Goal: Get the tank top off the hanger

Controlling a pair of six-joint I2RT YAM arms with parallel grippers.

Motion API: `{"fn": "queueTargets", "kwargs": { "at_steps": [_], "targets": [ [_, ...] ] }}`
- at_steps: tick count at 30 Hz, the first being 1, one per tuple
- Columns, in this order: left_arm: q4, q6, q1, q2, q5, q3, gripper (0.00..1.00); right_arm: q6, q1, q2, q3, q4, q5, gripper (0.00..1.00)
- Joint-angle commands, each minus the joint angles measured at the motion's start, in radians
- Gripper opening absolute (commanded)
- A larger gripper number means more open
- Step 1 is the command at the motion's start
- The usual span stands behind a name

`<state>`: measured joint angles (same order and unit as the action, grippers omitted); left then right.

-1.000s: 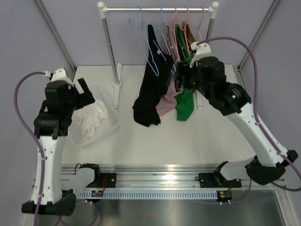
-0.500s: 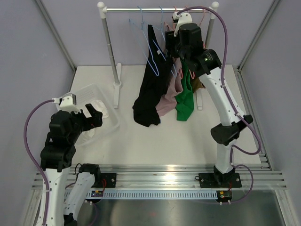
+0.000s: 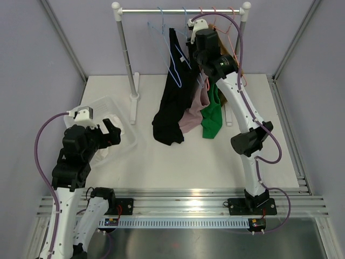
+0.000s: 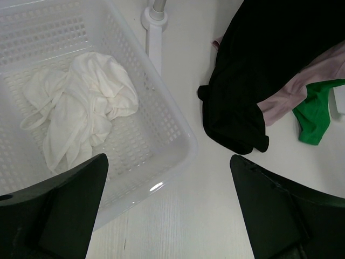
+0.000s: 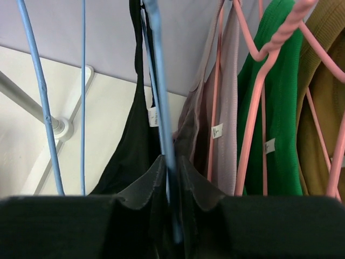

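**Right fingers on hanger wire; tank top on rail**

- The right fingers [image 5: 143,189] are seen closed on the light-blue wire hanger [image 5: 161,108], with the wire pinched between them at lower centre of the right wrist view.
- The black tank top [image 5: 129,156] is hung on that hanger, its strap just beside the gripped wire. In the top view the tank top is draped from the silver metal clothes rail [image 3: 178,11] at upper centre, with its hem near the white tabletop [image 3: 161,162].
- To its right are hung a pale mauve ribbed top [image 5: 223,108], a green top [image 5: 280,108] and a mustard-brown garment [image 5: 323,108], on pink hangers [image 5: 253,124].
- The left fingers [image 4: 70,205] are held wide apart, gripping nothing, above the white perforated plastic basket [image 4: 161,113].
- A crumpled white garment [image 4: 86,108] is lying in that basket.
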<state>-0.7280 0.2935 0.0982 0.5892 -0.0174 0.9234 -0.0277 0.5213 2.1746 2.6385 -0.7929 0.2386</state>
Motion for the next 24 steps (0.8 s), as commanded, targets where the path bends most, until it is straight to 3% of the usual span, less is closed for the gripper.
{"fn": "queueTargets", "kwargs": {
  "at_steps": [1,5,16,24],
  "targets": [
    [0.079,-0.019,0.005,0.008,-0.030,-0.015,0.99,-0.015,-0.007,0.002,0.058,0.073,-0.042,0.20],
    [0.084,-0.020,0.005,0.024,-0.052,-0.021,0.99,-0.005,-0.007,-0.004,0.055,0.101,-0.044,0.00],
    [0.085,-0.019,0.005,0.014,-0.059,-0.028,0.99,0.084,0.003,-0.146,0.037,0.127,-0.133,0.00],
    [0.049,-0.011,0.005,-0.015,-0.075,0.008,0.99,0.097,0.014,-0.278,-0.073,0.103,-0.166,0.00]
  ]
}}
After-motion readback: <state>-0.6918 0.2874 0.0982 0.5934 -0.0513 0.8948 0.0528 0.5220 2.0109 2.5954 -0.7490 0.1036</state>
